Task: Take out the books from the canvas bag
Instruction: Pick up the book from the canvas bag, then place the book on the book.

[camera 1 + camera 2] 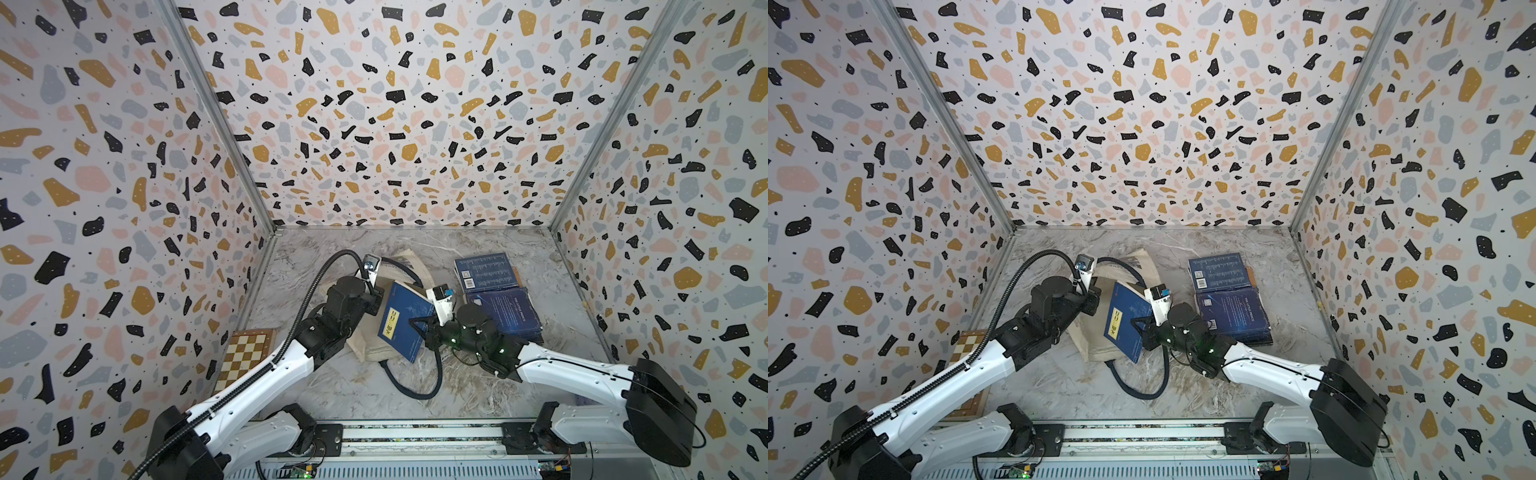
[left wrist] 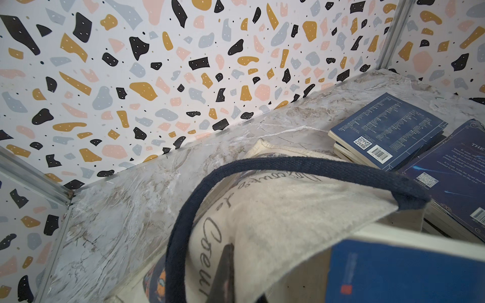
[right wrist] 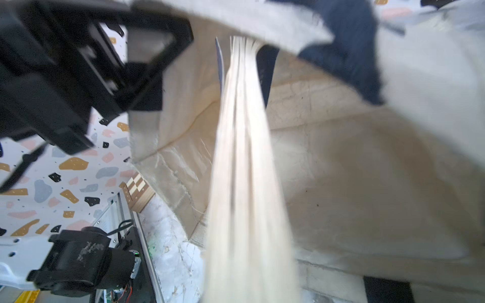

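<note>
**Yellow-labelled book part-way out of the bag; both sets of fingers engaged**

Nearest me, at 6 o'clock on the bench [image 1: 478,386], one navy handle [image 1: 415,395] of the canvas bag [image 1: 365,349] lies in a slack loop. The chessboard box [image 1: 245,357] sits at 8 o'clock by the wall and is not part of the job.

At centre the bag lies on its side, with its mouth toward 3 o'clock as far as I can judge. My left fingers [image 1: 376,301] are clenched on its upper rim and hold the canvas flap raised. My right fingers [image 1: 417,326] are closed on the free long edge of the yellow-labelled book [image 1: 405,316], which is tilted and partly clear of the mouth. In the right wrist view its page block [image 3: 246,183] runs away into the bag, fanning at the far end.

Beyond, at 1 to 2 o'clock, the books already out lie in two flat stacks [image 1: 486,268] [image 1: 507,313], just beside each other.

Handling, as I judge it:
- **Book:** a light, thin paperback that bends readily, and its cover is probably slick. I should pinch cover and pages together, well in from the edge.
- **Bag:** the canvas is soft and will sag onto the book unless I keep the rim raised.
</note>
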You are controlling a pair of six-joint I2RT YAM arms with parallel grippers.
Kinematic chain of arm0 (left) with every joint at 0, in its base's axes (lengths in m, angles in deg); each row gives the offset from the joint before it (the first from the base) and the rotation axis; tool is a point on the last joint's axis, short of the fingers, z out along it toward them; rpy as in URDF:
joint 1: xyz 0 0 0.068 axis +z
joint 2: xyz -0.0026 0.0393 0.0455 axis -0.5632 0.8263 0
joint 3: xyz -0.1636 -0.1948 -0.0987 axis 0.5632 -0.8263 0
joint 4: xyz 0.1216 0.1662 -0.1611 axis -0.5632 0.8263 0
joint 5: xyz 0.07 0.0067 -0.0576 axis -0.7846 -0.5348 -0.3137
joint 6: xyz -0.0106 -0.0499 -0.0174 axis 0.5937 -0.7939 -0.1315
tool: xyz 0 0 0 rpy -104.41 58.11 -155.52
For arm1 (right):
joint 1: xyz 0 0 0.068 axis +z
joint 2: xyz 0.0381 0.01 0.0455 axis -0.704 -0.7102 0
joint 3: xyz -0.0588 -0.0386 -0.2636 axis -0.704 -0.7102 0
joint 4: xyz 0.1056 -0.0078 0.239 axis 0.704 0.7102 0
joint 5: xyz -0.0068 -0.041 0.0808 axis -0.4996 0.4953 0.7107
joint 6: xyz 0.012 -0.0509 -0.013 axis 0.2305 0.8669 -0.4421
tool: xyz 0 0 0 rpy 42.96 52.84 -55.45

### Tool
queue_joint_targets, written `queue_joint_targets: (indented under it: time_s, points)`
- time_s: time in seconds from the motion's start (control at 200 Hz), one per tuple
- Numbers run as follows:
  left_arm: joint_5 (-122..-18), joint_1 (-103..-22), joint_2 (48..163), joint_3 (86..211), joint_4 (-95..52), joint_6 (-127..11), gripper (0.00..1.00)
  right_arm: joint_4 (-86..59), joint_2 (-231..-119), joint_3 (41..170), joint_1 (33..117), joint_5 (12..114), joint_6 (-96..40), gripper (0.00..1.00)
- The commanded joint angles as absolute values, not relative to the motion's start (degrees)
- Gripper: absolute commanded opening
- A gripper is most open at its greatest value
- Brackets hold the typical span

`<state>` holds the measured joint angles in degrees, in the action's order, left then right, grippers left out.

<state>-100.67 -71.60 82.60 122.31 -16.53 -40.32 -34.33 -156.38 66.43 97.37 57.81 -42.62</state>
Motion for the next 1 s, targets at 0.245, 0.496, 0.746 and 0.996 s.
queue_joint_targets:
  time_s: [0.245, 0.496, 0.746, 0.996]
  points:
    - [-101.50, -71.02, 83.24, 124.87, -16.73, -41.51, 0.00, -28.04, -142.43, 66.50, 89.42, 62.05, -41.88, 0.00]
    - [-101.03, -70.99, 83.48, 124.91, -16.53, -41.53, 0.00, -21.66, -135.06, 67.98, 82.54, 61.78, -42.11, 0.00]
    - [-100.32, -70.99, 83.57, 125.08, -16.42, -41.71, 0.00, -18.55, -130.08, 66.54, 71.65, 64.06, -46.49, 0.00]
    - [-99.90, -71.02, 83.49, 125.10, -16.42, -41.87, 0.00, -19.02, -127.59, 63.71, 61.50, 69.51, -51.75, 0.00]
